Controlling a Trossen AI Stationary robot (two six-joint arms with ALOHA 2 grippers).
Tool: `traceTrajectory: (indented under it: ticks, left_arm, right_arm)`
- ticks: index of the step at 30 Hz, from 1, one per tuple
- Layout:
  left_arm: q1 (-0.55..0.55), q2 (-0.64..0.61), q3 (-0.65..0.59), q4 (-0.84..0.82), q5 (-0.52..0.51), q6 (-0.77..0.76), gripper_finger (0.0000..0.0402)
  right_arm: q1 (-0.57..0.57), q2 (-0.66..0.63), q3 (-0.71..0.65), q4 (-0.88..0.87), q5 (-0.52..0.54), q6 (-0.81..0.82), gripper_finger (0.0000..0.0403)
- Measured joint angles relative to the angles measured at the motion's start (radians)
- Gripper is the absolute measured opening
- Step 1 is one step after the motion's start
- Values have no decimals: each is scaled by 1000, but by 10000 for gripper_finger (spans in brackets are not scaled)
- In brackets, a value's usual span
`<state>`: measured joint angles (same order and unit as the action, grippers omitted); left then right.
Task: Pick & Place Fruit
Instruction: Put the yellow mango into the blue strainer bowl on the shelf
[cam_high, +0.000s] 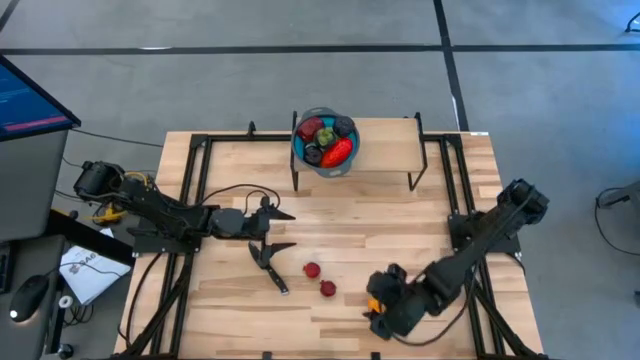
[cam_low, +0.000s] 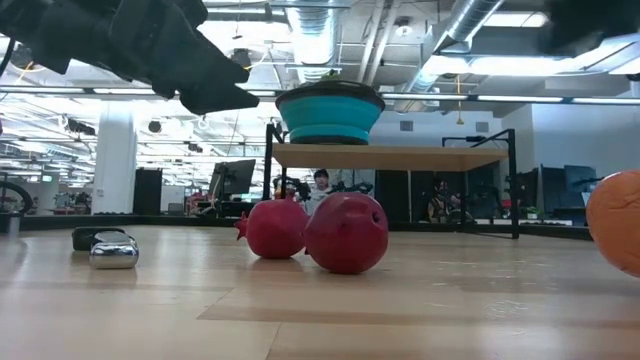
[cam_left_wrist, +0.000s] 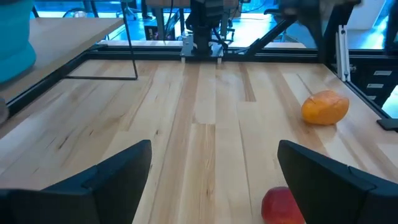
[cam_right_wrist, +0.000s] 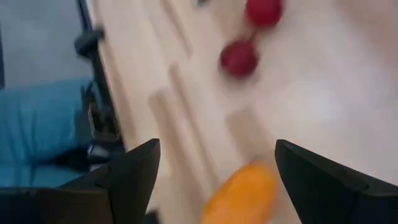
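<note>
- The right gripper (cam_high: 378, 308) is held at about 5 o'clock on the table (cam_high: 400, 220), fingers spread, with an orange fruit (cam_right_wrist: 242, 196) seen between them just below, not pinched.
- The left gripper (cam_high: 280, 230) is found at about 9 o'clock, jaws spread wide and empty, above a black-handled knife (cam_high: 270, 265).
- Two small red fruits (cam_high: 319, 279) are seen lying close together near 6 o'clock, between the two grippers.
- A teal bowl (cam_high: 325, 142) is placed on a raised shelf (cam_high: 385, 150) at 12 o'clock; red, green and dark pieces are heaped inside it.
</note>
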<state>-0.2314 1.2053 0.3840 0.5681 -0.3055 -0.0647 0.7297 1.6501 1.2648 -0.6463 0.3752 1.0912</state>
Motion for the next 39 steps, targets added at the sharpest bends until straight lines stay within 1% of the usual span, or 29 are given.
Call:
traceTrajectory:
  ticks: [3,7,12,15,19,22,27,33,36,39]
  left_arm:
    - [0,0,0,8,0,0,342]
    - [0,0,0,17,0,0,342]
    - [0,0,0,21,0,0,342]
    - [0,0,0,26,0,0,342]
    - [2,0,0,26,0,0,342]
    - [2,0,0,26,0,0,342]
    - [1,0,0,26,0,0,342]
    - [1,0,0,26,0,0,342]
    - [2,0,0,26,0,0,342]
    - [2,0,0,25,0,0,342]
  right_arm:
    - [40,47,3,-53,-35,92,311]
    - [96,107,2,-123,-39,221,311]
    - [145,140,3,-145,-36,350,311]
    - [153,140,3,-170,-12,426,311]
    - [116,140,3,-207,3,518,311]
    - [77,140,3,-199,-54,504,320]
    - [16,145,3,-186,-164,471,357]
    - [-16,217,2,-130,-245,418,394]
    - [-18,259,4,-82,-277,403,398]
    - [-18,303,3,-59,-278,401,388]
